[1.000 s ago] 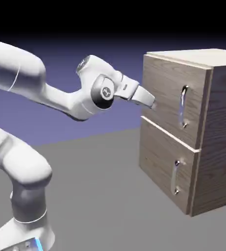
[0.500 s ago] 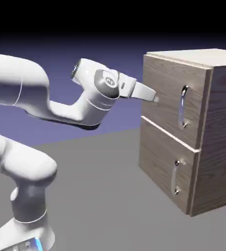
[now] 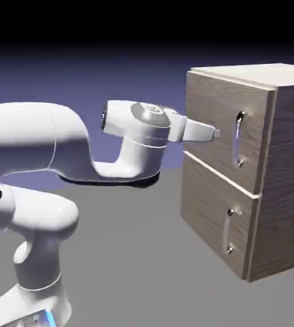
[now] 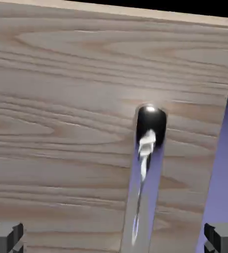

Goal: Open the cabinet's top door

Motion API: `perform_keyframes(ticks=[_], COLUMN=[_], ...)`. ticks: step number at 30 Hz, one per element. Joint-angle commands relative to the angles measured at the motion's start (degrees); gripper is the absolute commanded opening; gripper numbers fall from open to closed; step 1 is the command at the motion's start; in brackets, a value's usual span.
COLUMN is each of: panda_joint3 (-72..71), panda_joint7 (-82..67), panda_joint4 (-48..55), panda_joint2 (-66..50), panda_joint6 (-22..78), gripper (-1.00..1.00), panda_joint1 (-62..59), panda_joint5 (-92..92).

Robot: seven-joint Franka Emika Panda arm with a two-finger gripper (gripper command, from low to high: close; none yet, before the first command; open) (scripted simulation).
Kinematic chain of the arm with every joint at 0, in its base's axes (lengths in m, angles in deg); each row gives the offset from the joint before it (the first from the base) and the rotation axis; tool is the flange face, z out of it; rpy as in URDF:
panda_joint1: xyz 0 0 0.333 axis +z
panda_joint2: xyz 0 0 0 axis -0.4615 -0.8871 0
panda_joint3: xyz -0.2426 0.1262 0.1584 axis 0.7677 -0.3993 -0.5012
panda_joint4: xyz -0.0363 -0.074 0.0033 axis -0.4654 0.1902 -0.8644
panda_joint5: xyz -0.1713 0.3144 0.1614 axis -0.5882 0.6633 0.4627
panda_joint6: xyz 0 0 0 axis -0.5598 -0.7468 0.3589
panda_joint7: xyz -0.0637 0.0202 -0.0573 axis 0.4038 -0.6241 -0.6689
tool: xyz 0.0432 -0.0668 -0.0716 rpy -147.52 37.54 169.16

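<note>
Right now the white arm reaches level across the grey worktop point(image 3: 130, 255) toward the cabinet point(image 3: 283, 172), which stands at the right of the exterior view with its pale top uppermost. Its hand point(image 3: 217, 134) points at the top door point(image 3: 210, 121), the upper of two stacked wood-grain panels, and the tip sits just left of that door's curved silver handle point(image 3: 238, 139), near it; from this side I cannot tell whether it touches the wood. The door lies flush with the cabinet's front, shut. Below it, the lower panel point(image 3: 206, 211) carries its own shorter handle point(image 3: 228, 231).

From the hand view, the door's grain fills nearly everything. The handle point(image 4: 144, 178) runs from a dark round mount near the middle down to the bottom edge, slightly tilted. The two grey fingertips point(image 4: 5, 238) show in the bottom corners, spread wide apart, with the handle between them and nothing pinched.
</note>
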Motion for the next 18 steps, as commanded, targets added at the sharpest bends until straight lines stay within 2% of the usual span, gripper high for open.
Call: perform_keyframes(ticks=[1,13,15,18], panda_joint3=[1.03,13.31,13.38,16.62], panda_joint7=[1.68,21.86,21.97,22.29], panda_joint4=[0.25,3.26,3.27,8.34], panda_joint2=[0.50,6.44,6.47,4.87], panda_joint6=[0.34,4.37,4.39,5.09], gripper=[0.00,0.00,0.00,0.00], panda_joint1=[0.94,12.24,12.30,18.53], panda_joint5=[-2.50,-32.38,-32.55,-33.49])
